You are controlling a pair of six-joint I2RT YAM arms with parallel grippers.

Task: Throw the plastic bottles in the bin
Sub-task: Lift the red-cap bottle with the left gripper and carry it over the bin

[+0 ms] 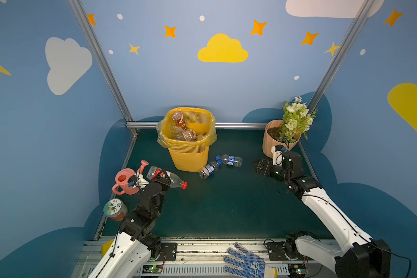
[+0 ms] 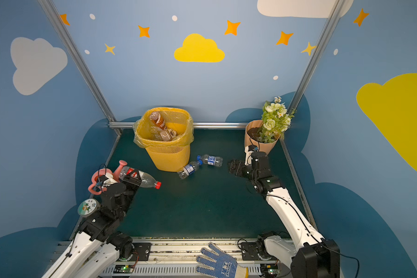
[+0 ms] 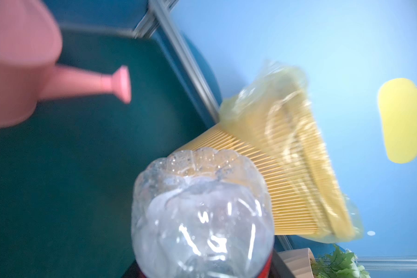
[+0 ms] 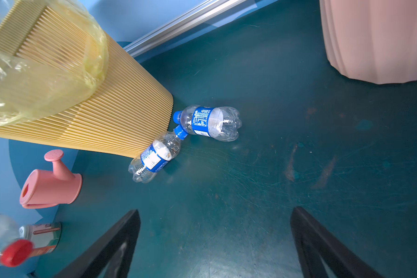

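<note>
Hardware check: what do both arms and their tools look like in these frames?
Left arm and right arm: white shells, black joint housings, thin black cables running alongside. Left tool and right tool: black. The right's fingers are flat and tapered.

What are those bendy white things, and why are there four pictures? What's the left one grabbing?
They are two robot arms, each ending in a pincher called a gripper. Two pictures look down from above; two come from small cameras on the arms' wrists. The left gripper is shut on a red-capped bottle. The right gripper is open and empty. On the green table two blue-capped bottles lie beside the yellow bin, which already holds other bottles. A pink watering can, a flower pot and a jar stand nearby.
</note>
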